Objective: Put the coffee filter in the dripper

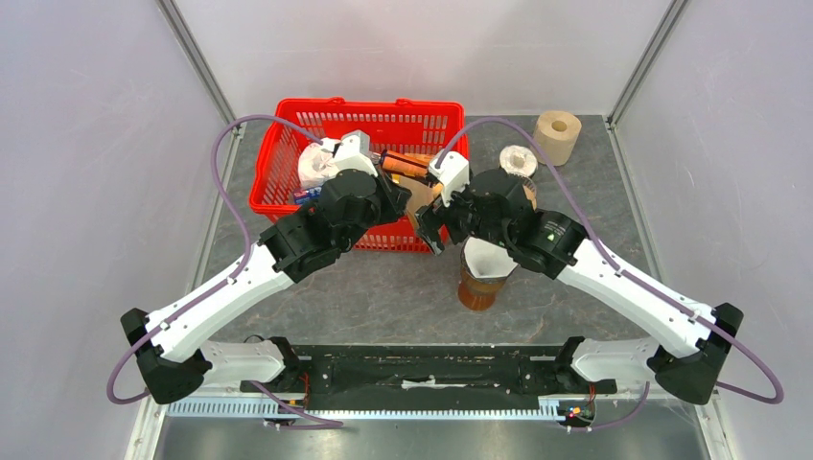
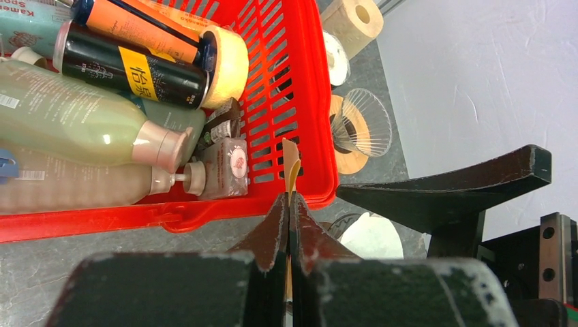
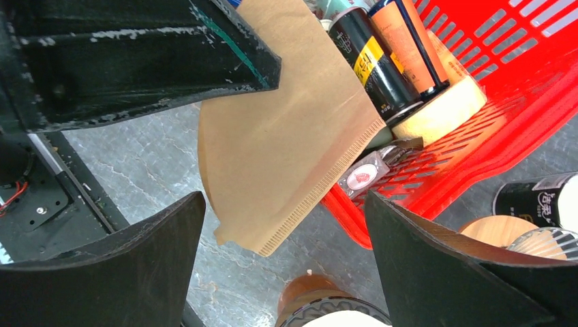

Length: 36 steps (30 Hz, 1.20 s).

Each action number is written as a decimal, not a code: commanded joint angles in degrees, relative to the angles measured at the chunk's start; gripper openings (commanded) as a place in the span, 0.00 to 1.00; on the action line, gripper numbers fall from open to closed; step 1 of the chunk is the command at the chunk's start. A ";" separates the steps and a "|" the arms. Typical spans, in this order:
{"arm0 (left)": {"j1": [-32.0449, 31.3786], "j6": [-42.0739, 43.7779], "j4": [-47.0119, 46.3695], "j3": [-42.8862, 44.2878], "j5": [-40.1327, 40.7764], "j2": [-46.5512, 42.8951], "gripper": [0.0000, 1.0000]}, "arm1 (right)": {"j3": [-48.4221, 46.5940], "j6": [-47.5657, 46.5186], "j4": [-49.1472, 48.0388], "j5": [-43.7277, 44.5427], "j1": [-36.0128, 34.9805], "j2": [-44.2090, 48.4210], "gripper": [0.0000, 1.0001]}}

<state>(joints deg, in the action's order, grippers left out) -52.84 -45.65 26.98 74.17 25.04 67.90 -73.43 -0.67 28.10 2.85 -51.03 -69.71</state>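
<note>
Grey marbled tabletop [image 1: 383, 287] fills a booth of pale walls [image 1: 86, 144], with metal rails along its left and right edges. Bare stone lies open between the arm bases and the red plastic mesh basket [image 1: 273, 172], and again down the left side. The basket sits at the back centre, packed with bottles and cans lying on their sides. The two arms reach in so that their wrists nearly meet at the basket's near right corner, leaving little room there. Just in front of that corner, under the right arm, stands an amber-brown vessel with a white inside [image 1: 479, 287]. To the right of the basket a beige cardboard roll [image 1: 558, 136] stands by the back edge. A clear ribbed cone dripper with a wooden collar [image 2: 364, 122] sits on the table near the basket's right wall. The left gripper [image 2: 289, 208] is pinched tight on the flat brown paper coffee filter [image 3: 286, 129], holding it off the table at the basket's corner, apart from the dripper. The right gripper [image 3: 284, 204] is spread wide, holding nothing, its fingers framing the filter's lower corner.
</note>
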 commanded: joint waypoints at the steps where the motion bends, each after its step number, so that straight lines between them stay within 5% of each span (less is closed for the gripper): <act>1: -0.24 -1.55 -0.62 1.41 1.77 0.28 0.02 | -1.52 -0.92 -0.75 5.51 -1.07 -0.22 0.94; 10: -0.33 -0.58 -0.61 1.57 1.43 0.45 0.02 | -1.18 -1.18 -1.85 9.36 -2.23 1.19 0.90; 29: -0.69 -7.52 -0.22 1.85 3.44 1.93 0.02 | 1.70 -3.89 -6.89 18.39 -6.69 -1.57 0.63; 36: -0.77 -7.79 -0.19 1.86 3.53 1.72 0.02 | 2.30 -4.35 -7.52 21.95 -7.83 -2.62 0.36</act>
<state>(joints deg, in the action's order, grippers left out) -53.23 -50.89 27.62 74.19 26.55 69.78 -71.59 -4.43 23.42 21.43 -58.28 -71.99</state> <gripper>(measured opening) 0.029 0.402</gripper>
